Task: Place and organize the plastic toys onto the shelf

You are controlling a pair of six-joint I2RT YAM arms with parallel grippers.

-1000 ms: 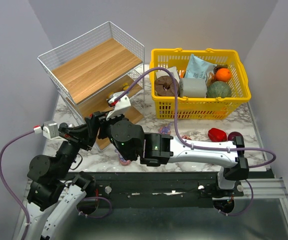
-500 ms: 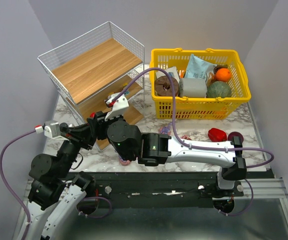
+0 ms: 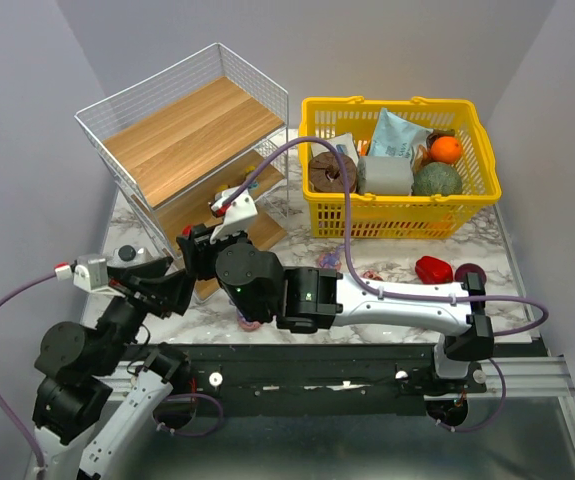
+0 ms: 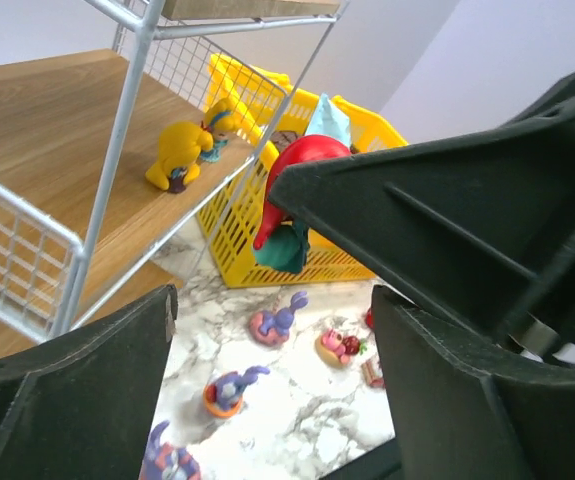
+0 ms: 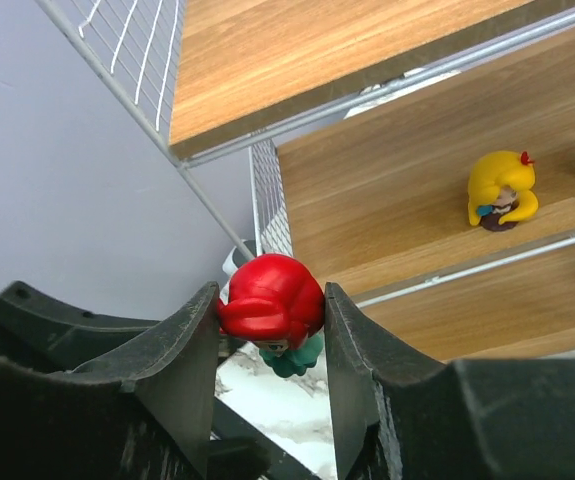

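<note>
Marble table point(image 3: 402, 255) half hidden by arms point(image 3: 397, 298); right gripper point(image 5: 267, 312) tight on red-haired toy point(image 5: 270, 295); left gripper point(image 4: 272, 300) agape

This looks like a robot test cell in a lab. Bare grey walls point(image 3: 27, 100) box in a small marble-patterned counter point(image 3: 397, 265). The left arm point(image 3: 87, 350) and right arm point(image 3: 397, 300) are bolted to a dark metal rail point(image 3: 347, 365), with purple cables point(image 3: 349, 225) looping loose. The wire shelf point(image 3: 182, 135), yellow basket point(image 3: 397, 210) and toy figurines point(image 4: 277, 325) look like staged props.

bare middle board point(image 5: 387, 190) beside the yellow figurine point(image 5: 502, 190), wire upright point(image 4: 115, 150) at its corner
</note>
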